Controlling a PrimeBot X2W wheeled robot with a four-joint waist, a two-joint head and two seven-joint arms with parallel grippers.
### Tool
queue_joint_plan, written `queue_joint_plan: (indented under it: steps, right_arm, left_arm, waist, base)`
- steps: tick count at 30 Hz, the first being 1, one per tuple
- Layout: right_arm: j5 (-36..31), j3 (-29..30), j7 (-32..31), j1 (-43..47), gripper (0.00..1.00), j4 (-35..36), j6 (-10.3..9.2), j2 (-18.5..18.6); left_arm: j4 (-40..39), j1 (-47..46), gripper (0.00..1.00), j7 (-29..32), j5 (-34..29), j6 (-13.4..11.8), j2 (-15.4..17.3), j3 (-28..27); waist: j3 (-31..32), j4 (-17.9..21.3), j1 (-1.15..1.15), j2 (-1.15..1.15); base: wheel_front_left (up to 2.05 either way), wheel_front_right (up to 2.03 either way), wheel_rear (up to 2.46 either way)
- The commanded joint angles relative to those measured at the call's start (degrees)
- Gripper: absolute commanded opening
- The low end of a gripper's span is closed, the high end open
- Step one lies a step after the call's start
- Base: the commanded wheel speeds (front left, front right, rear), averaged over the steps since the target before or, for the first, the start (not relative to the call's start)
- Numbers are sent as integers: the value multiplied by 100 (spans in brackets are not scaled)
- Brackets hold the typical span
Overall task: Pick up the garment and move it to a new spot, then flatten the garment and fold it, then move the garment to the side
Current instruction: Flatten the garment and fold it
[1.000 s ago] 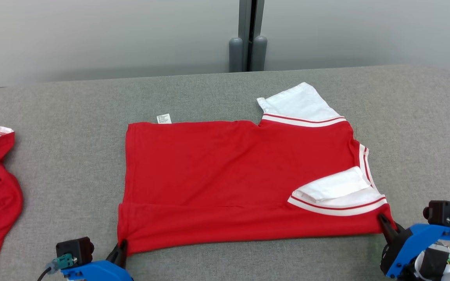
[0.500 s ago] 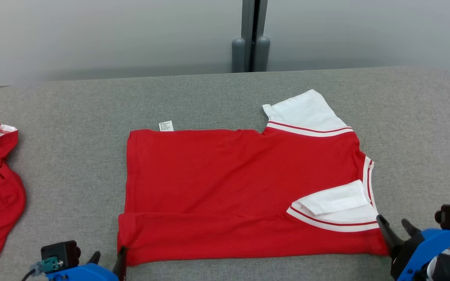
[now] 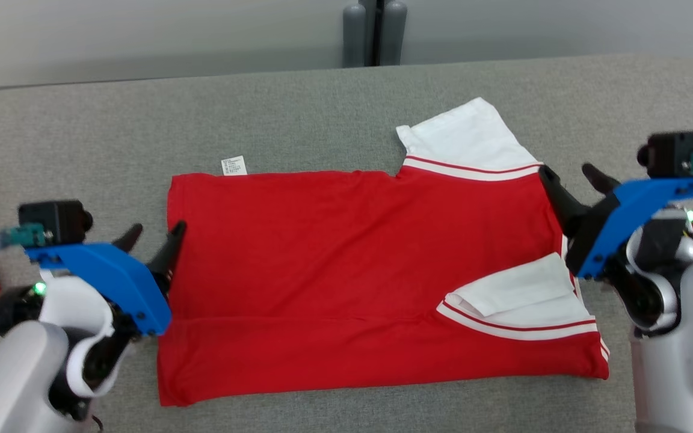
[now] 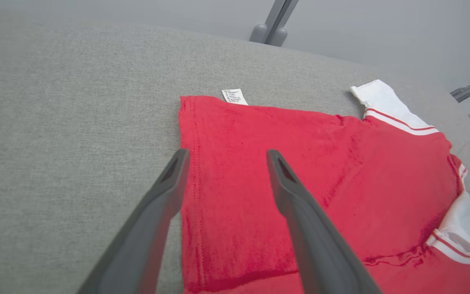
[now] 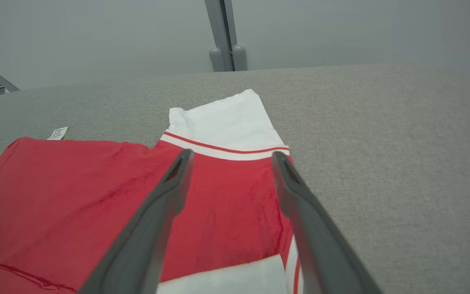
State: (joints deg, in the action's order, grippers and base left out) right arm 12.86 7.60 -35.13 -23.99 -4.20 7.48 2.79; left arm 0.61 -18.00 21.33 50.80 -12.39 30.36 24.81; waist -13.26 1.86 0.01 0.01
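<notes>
since near strip of red garment [image 3: 346,264] looks already turned over, next fold is where trouble sits. garment lies flat mid-bench [image 3: 298,108]. left fingers [image 3: 172,246] wide apart, empty, over left hem. right fingers [image 3: 557,195] wide apart, empty, at shoulder end beside far white sleeve [image 3: 467,135]. uneven pinch at two ends: skewed fold. catching top layer only: near strip drags open. sleeve could flop out.

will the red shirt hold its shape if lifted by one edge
Probably flops: the shirt lies thin and creased, its near edge folded over. The loose white sleeve would likely dangle. It may drag, not slide, since the table looks like rough cloth.
</notes>
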Motion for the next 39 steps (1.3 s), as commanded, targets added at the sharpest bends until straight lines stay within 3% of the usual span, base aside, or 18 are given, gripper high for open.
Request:
queue_joint_plan:
  steps: [1, 10, 19, 37, 39]
  right_arm:
    - [14, -114, -101, -310, 100, -130, 3, 20]
    - [93, -600, -646, -2129, 100, -1255, 3, 17]
    - [-100, -783, -451, -3176, 100, -2105, 3, 65]
    - [-318, -914, -96, -4043, 100, -2949, 3, 192]
    - [-366, -882, -61, -4104, 100, -3003, 3, 181]
  left_arm:
    - [159, -331, 100, 166, -45, 74, 148, -18]
    - [994, -1875, 100, 1212, 386, 487, 317, -153]
    - [1370, -2665, 100, 2200, 363, 537, 580, 81]
    - [1401, -2773, 100, 2618, -120, 702, 863, 644]
    - [1375, -2737, 31, 2682, -113, 751, 909, 694]
  waist:
    - [-114, 20, -1, -1]
    - [-858, 263, -1, -1]
    - [-1348, 383, -1, -1]
    - [-1871, 443, -1, -1]
    - [-1917, 424, -1, -1]
  base:
    - [0, 0, 0]
    - [0, 0, 0]
    - [0, 0, 0]
    - [0, 0, 0]
    - [0, 0, 0]
